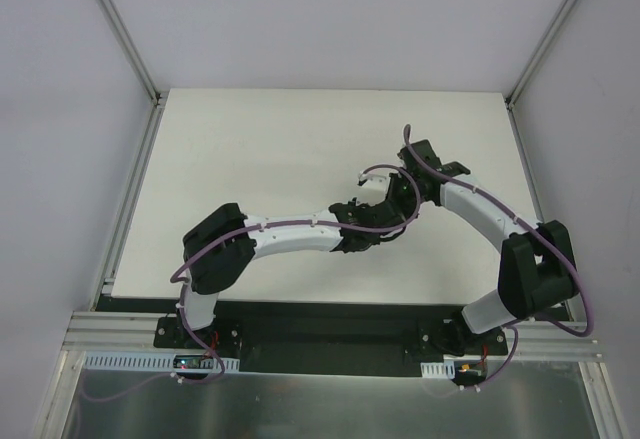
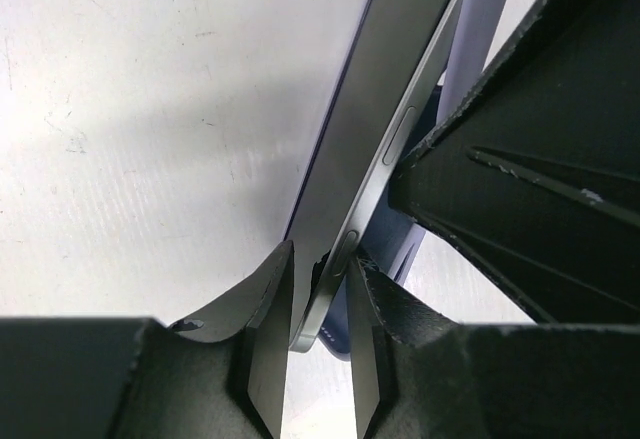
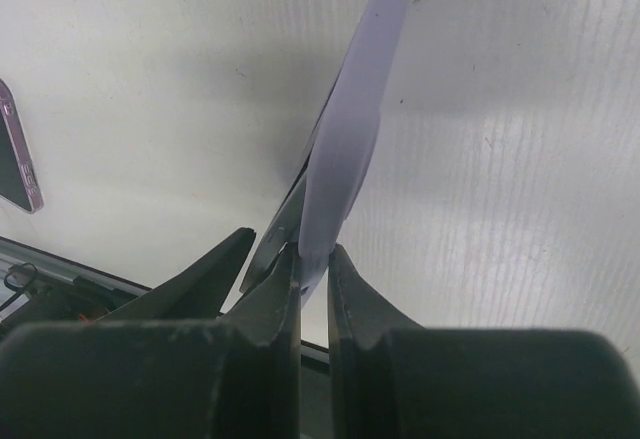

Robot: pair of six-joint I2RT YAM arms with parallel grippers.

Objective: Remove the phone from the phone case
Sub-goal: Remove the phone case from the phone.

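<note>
Only my wrist views show it: left hand point(image 2: 320, 309) pinches phone point(image 2: 375, 149), right hand point(image 3: 313, 264) pinches lilac case point(image 3: 350, 129), both lengthwise outward.

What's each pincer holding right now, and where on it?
Left pincer clamps the slim grey metal-edged phone at a corner, beside a side button. Right pincer clamps the lilac plastic phone case by its edge.

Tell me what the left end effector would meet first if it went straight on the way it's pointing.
The phone. The left end effector is clamped on its near corner, and the phone's body runs straight ahead from there. Past the phone lies the white table, though how far away is unclear.
</note>
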